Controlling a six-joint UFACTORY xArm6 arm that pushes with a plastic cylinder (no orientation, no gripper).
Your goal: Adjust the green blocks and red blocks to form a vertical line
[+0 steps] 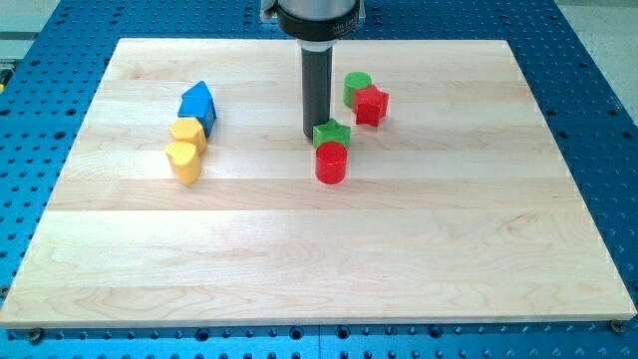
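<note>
Camera view: wooden table (299,249) on blue perforated base. No pincer fitted, so nothing spread or pinching; only my tip (311,137), touching the upper left of a green star block (331,134). Red cylinder (331,163) directly below, touching it. Up and right, green cylinder (357,89) against red star block (371,105). At the view's left, blue block (197,104) and two yellow blocks (185,148). Likely light, stiff, easily slid and spun; best pushed flat through each middle.
</note>
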